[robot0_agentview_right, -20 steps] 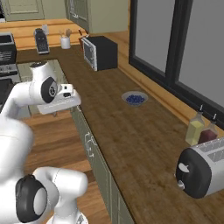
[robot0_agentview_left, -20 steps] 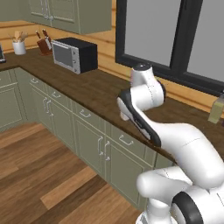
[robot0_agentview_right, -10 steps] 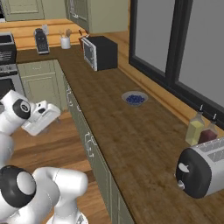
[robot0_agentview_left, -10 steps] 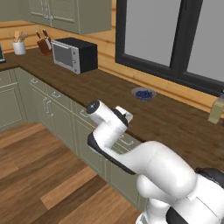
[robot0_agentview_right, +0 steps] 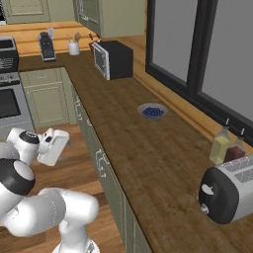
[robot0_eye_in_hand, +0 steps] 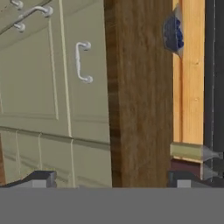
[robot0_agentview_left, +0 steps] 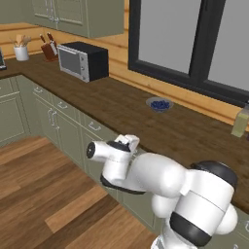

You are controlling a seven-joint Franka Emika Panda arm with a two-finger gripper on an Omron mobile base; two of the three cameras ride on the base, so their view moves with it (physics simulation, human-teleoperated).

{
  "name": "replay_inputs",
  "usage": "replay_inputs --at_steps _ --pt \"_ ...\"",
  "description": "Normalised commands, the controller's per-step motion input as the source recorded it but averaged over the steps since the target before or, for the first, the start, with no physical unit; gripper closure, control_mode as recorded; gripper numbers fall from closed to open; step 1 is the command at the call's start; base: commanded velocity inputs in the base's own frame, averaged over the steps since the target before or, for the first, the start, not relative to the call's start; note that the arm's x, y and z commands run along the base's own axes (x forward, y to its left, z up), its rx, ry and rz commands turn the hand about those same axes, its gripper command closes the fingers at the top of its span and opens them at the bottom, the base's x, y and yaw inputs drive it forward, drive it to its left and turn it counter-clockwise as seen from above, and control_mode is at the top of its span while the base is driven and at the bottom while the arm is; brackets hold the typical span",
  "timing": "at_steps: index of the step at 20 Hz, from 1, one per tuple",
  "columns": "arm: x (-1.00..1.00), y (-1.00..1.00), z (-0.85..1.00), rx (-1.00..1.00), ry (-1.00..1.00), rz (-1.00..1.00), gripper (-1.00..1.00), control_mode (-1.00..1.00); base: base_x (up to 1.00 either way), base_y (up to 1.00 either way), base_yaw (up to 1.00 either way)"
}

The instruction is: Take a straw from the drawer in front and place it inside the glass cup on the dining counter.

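A: Which step is this?

B: The approach, I'd say. The drawer (robot0_eye_in_hand: 85, 65) is shut, its handle (robot0_eye_in_hand: 81, 62) to the upper left in the hand view of the tool (robot0_eye_in_hand: 109, 178), whose fingers are spread wide with nothing between them.

A: And the straw?

B: Presumably inside that drawer, under the tabletop (robot0_eye_in_hand: 138, 94) edge; it can't be checked while the front is closed.

A: Next move?

B: Close in, line the fingers across the handle, pinch it, pull straight out. The arm (robot0_agentview_left: 146, 172) hangs low before the cabinets, so little travel is needed.
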Motion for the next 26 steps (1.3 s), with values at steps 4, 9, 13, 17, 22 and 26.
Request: replay_inputs --at_steps 4,9,13,17,22,26 --pt "0.45 -0.09 -0.53 -0.11 -0.18 -0.08 -1.0 -1.0 0.0 0.0 0.0" --pt "0.62 -0.09 -0.51 -0.09 -0.1 -0.09 -1.0 -1.0 0.0 0.0 0.0" --pt "0.63 -0.06 -0.42 -0.08 -0.03 -0.09 -1.0 -1.0 0.0 0.0 0.0" --pt "0.61 0.0 -0.35 -0.07 0.0 -0.11 -1.0 -1.0 0.0 0.0 0.0" --pt "0.57 -0.02 -0.39 -0.1 0.0 -0.1 -1.0 -1.0 0.0 0.0 0.0" --pt "0.35 -0.17 -0.37 -0.1 0.0 -0.08 -1.0 -1.0 0.0 0.0 0.0"
